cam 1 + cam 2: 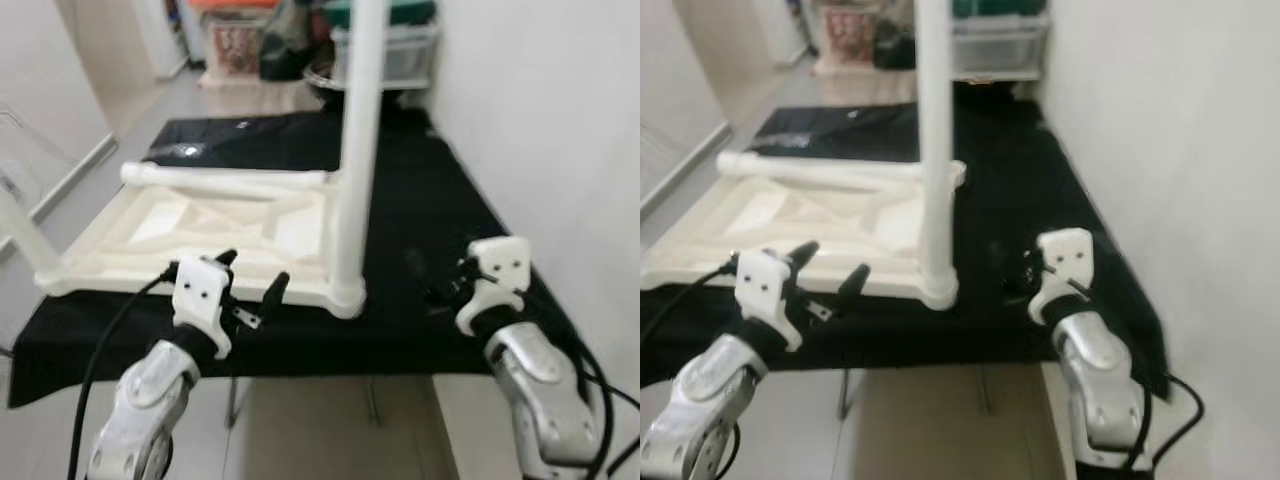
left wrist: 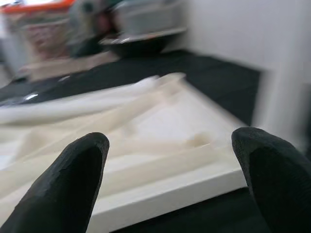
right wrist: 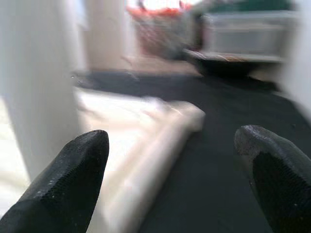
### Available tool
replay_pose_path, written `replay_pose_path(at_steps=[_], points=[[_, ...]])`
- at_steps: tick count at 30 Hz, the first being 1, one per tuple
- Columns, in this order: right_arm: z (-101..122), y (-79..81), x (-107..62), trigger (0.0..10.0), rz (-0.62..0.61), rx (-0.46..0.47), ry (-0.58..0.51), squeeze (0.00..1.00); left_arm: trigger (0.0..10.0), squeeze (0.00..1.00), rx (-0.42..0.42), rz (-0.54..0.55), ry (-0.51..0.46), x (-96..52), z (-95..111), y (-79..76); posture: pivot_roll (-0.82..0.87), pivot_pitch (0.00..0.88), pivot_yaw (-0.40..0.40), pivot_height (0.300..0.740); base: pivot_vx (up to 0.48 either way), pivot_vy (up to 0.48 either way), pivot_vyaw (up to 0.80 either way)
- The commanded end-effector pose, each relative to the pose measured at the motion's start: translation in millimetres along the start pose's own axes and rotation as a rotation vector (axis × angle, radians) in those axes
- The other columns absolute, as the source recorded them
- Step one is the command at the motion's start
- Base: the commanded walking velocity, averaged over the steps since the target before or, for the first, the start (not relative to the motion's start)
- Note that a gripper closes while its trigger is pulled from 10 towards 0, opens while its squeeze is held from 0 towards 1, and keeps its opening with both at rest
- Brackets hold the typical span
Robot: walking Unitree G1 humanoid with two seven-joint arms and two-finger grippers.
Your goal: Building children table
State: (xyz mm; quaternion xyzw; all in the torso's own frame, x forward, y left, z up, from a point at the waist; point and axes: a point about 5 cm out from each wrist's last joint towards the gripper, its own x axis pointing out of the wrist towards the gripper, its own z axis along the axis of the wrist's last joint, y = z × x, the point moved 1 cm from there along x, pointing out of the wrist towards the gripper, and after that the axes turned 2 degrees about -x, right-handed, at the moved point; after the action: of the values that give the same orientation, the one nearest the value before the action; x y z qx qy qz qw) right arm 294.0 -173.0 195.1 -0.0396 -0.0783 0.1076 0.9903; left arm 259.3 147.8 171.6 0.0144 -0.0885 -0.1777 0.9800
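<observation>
Left tool spread wide before white tabletop on black cloth.

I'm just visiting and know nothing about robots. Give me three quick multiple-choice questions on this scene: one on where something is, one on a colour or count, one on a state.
1. Where does the upside-down white tabletop lie?
A. on the black cloth
B. on the bare floor
C. on a shelf

2. How many table legs stand upright on it?
A. none
B. two
C. four

3. How are the left gripper's fingers?
A. shut on a leg
B. shut on a screw
C. open, holding nothing

Answers:
1. A: the black cloth shows in front of and behind the tabletop.
2. B: two upright legs rise at the near right and near left corners; another leg lies flat along the far edge.
3. C: the left wrist view shows both fingertips wide apart with nothing between them.
</observation>
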Motion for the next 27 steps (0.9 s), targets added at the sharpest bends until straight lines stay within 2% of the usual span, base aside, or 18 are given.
replay_pose_path(at_steps=[1, 4, 10, 17, 19, 20, 23, 27], points=[[-3, 5.1, 1.3, 10.0, 0.031, 0.03, 0.004, 0.0, 10.0, 0.0, -0.001, 0.01, -0.003, 0.4, 2, 2.7, 0.05, 0.062, 0.019, 0.74, 0.48, 0.0, 0.0], [-4, -7.4, -1.7, 10.0, 0.018, 0.034, 0.005, 0.0, 10.0, 0.0, -0.003, -0.038, 0.074, -9.5, -15, -14.3, 0.05, 0.077, 0.026, 0.74, 0.0, 0.0, 0.0], [-4, -24.5, -2.9, 10.0, -0.023, -0.007, 0.022, 0.0, 10.0, 0.0, -0.008, -0.101, 0.132, -20.3, -27, -31.4, 0.04, 0.089, 0.024, 0.74, 0.0, 0.0, 0.0], [-7, -32.1, -2.7, 10.0, 0.003, -0.045, 0.054, 0.0, 10.0, 0.0, 0.018, -0.1, 0.168, -24.9, -35, -36.5, 0.04, 0.1, 0.016, 0.74, 0.0, 0.0, 0.0], [-8, -35.1, -4.5, 10.0, 0.068, -0.06, 0.074, 0.0, 10.0, 0.0, 0.004, -0.092, 0.176, -25.8, -36, -37.1, 0.04, 0.105, 0.013, 0.74, 0.0, 0.0, 0.0], [-7, -37.6, -6.3, 10.0, 0.116, -0.088, 0.081, 0.0, 10.0, 0.0, 0.005, -0.096, 0.186, -26.2, -36, -37.9, 0.04, 0.107, 0.012, 0.74, 0.0, 0.48, 0.0], [-5, -44.4, -8.3, 10.0, 0.157, -0.119, 0.093, 0.0, 10.0, 0.0, 0.011, -0.098, 0.195, -26.7, -37, -38.8, 0.04, 0.109, 0.011, 0.74, 0.0, 0.479, 0.0], [-2, -55.2, -8.4, 10.0, 0.14, -0.15, 0.101, 0.0, 10.0, 0.0, 0.015, -0.094, 0.188, -26.6, -37, -39.5, 0.04, 0.11, 0.009, 0.74, 0.0, 0.238, 0.0]])
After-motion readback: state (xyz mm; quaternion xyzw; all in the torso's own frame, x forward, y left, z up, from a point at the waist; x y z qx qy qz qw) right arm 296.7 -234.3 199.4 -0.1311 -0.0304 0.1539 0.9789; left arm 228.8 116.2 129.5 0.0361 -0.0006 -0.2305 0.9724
